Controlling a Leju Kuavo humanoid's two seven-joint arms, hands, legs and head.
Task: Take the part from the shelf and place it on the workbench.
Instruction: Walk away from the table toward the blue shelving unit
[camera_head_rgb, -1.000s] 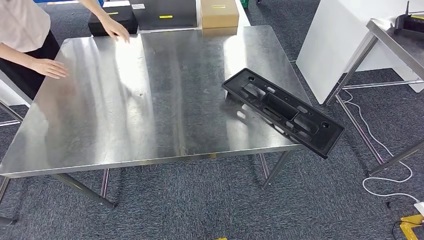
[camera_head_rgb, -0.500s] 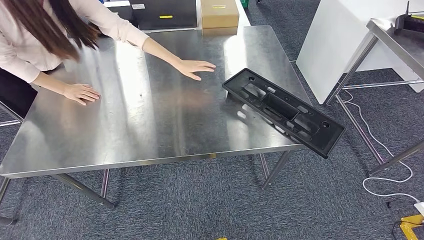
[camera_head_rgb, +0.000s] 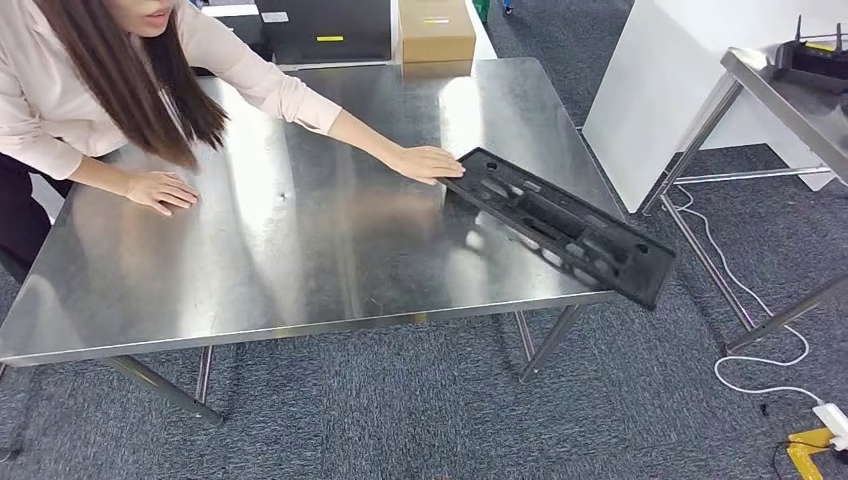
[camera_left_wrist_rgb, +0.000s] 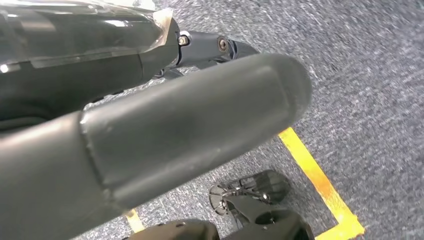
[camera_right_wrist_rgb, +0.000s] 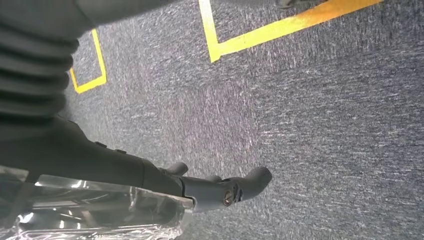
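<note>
The black moulded part (camera_head_rgb: 560, 225) lies flat on the steel workbench (camera_head_rgb: 300, 250), at its right front corner, with one end jutting past the edge. A person leans over the bench from the far left; one of their hands (camera_head_rgb: 425, 163) touches the part's far end, the other (camera_head_rgb: 160, 190) rests flat on the steel. My left hand (camera_left_wrist_rgb: 190, 115) hangs above the carpet and holds nothing, its fingers apart. My right hand (camera_right_wrist_rgb: 150, 180) also hangs over the carpet, fingers stretched out and empty.
A cardboard box (camera_head_rgb: 437, 28) and black cases (camera_head_rgb: 320, 25) stand behind the bench. A white cabinet (camera_head_rgb: 680, 70) and a second steel table (camera_head_rgb: 790, 90) are on the right, with a white cable (camera_head_rgb: 760, 350) on the carpet. Yellow tape (camera_right_wrist_rgb: 280, 32) marks the floor.
The person has leaned in over the bench and slid one hand rightward across it onto the part's far end. The view has shifted slightly.
</note>
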